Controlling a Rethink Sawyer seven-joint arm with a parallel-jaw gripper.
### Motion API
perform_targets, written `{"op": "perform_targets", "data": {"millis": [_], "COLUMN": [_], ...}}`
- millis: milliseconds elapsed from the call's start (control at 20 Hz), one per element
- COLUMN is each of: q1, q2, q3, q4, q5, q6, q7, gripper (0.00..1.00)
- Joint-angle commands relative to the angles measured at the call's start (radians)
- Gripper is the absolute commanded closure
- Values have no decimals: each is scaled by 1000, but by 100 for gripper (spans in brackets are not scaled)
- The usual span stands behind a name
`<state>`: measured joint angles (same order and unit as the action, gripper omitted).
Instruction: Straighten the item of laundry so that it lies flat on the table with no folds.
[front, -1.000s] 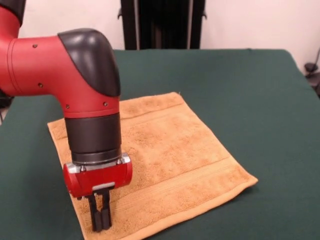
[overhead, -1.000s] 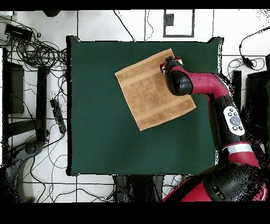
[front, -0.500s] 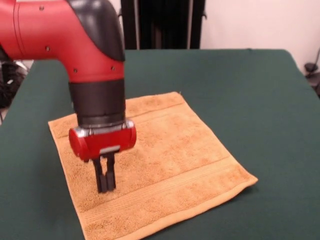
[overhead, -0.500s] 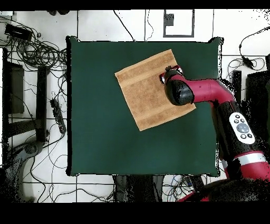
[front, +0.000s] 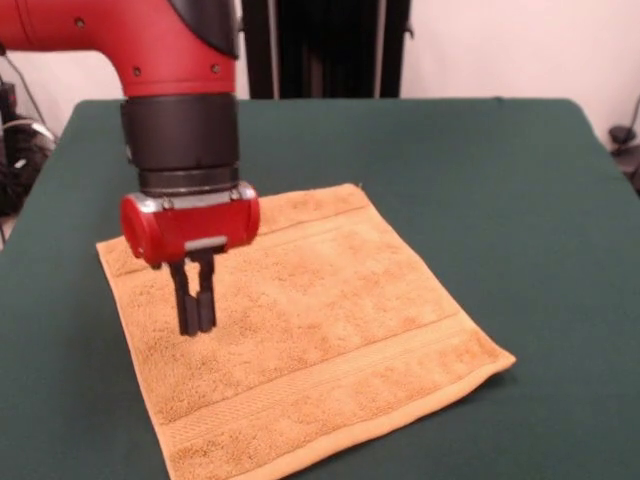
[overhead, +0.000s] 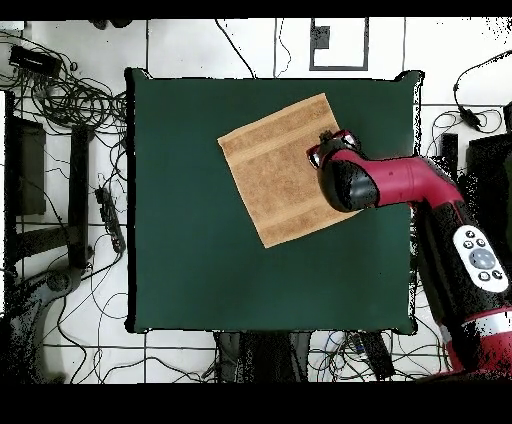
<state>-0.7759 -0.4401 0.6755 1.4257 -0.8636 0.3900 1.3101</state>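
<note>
The tool (front: 196, 322) hangs over the left part of the towel (front: 330, 330), its fingers (front: 186, 310) pressed together, gripping nothing. The towel lies spread flat on the green table (front: 520, 200), turned diagonally to its edges.

a robotics lab: tangled cables (overhead: 75, 100) on tiled floor (overhead: 180, 45) around a green table (overhead: 200, 260) at left of frame
</note>
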Motion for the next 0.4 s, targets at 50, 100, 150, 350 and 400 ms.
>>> {"op": "perform_targets", "data": {"millis": [50, 100, 150, 350, 400], "q1": [-7, 0, 4, 11, 20], "q2": [-4, -1, 3, 18, 18], "q3": [13, 6, 2, -7, -16], "q4": [131, 123, 117, 101, 94], "q5": [32, 31, 28, 15, 11], "q6": [36, 48, 49, 46, 63], "q7": [-21, -23, -23, -21, -30], "gripper": [100, 100, 100, 100, 100]}}
